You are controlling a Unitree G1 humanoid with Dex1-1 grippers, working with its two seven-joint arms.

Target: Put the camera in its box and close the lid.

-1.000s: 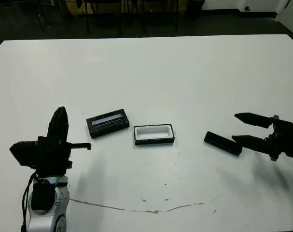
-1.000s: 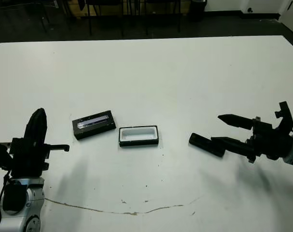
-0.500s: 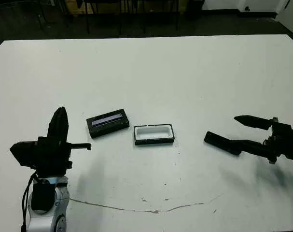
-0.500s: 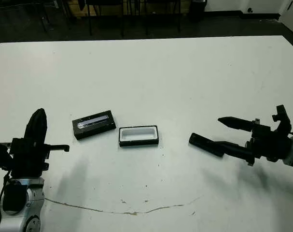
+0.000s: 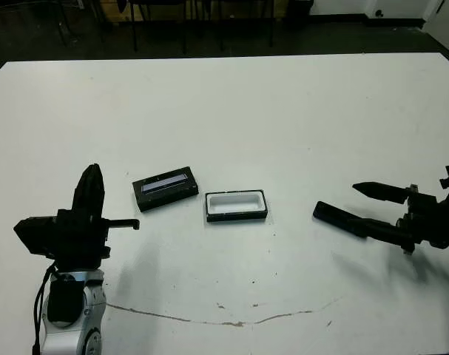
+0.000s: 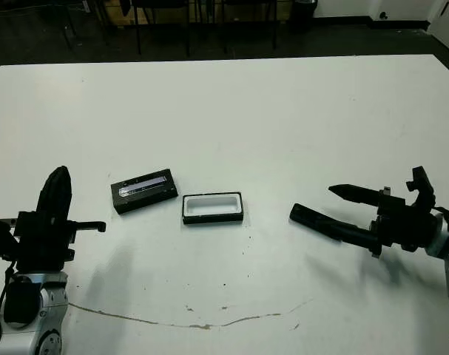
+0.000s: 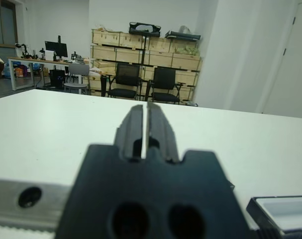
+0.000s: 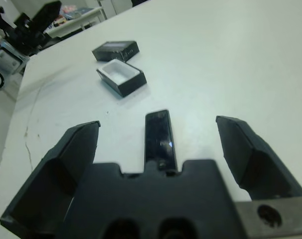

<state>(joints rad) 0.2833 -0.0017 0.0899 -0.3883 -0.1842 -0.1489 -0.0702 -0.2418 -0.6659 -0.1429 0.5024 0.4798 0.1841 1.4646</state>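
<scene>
Right gripper [image 8: 158, 149] straddling the camera [image 8: 158, 136] with fingers spread wide.
The camera is lying flat on the white table [image 5: 283, 111], at 3 o'clock from the box [image 5: 236, 205]; the lid [image 5: 165, 188] is sitting at the box's 10 o'clock. Left gripper [image 7: 146, 127] is hovering apart, fingers pressed together.

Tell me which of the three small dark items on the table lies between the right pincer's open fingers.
The camera, the slim glossy bar, lies between the right pincer's spread fingers. The white-lined box and the striped lid sit farther left.
</scene>
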